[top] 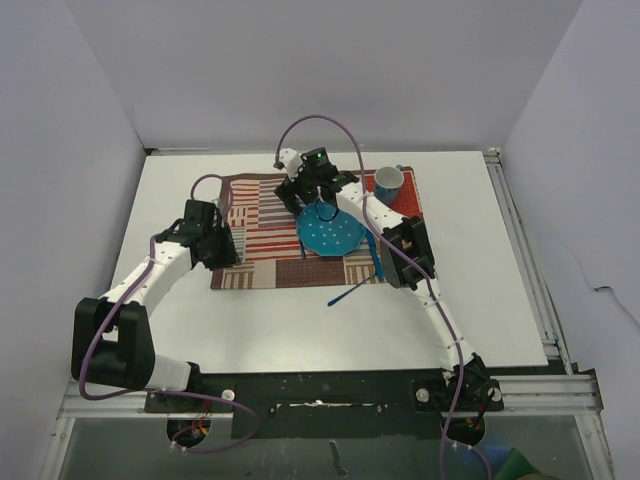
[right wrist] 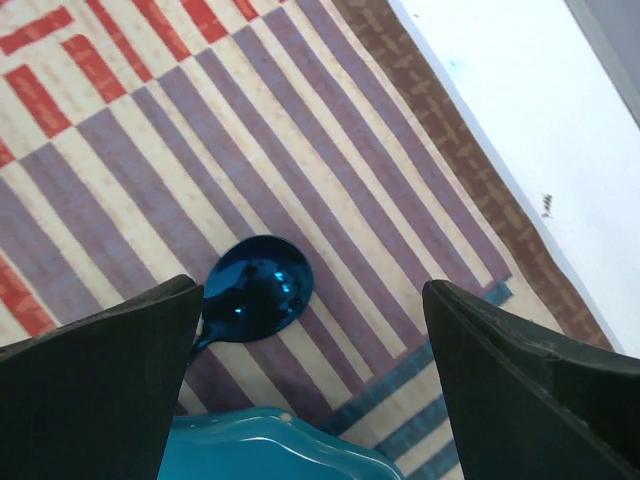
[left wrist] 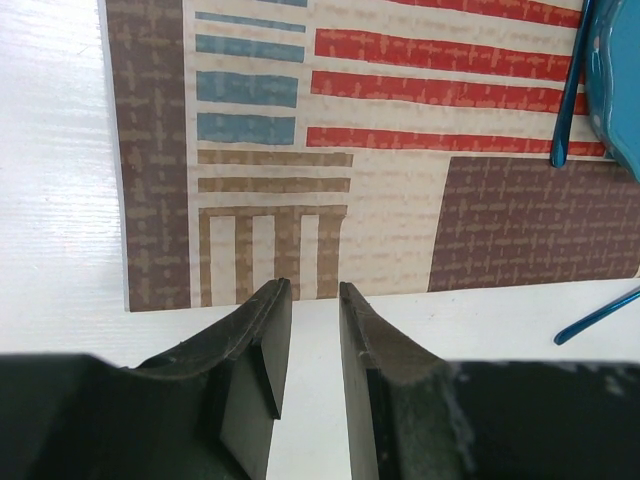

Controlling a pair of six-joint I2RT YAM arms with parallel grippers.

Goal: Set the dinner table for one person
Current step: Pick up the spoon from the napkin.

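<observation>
The dinner table is a white top with a striped patchwork mat on it. A teal plate lies on the mat, with a blue cup at the back right. My right gripper is open and empty over the mat behind the plate. In the right wrist view a shiny blue spoon bowl lies on the mat by its left finger, past the plate rim. My left gripper is narrowly open and empty, and hovers by the mat's front left corner.
The spoon handle runs along the plate's left side. A second blue utensil lies right of the plate. A third lies across the mat's front edge onto the table, also in the left wrist view.
</observation>
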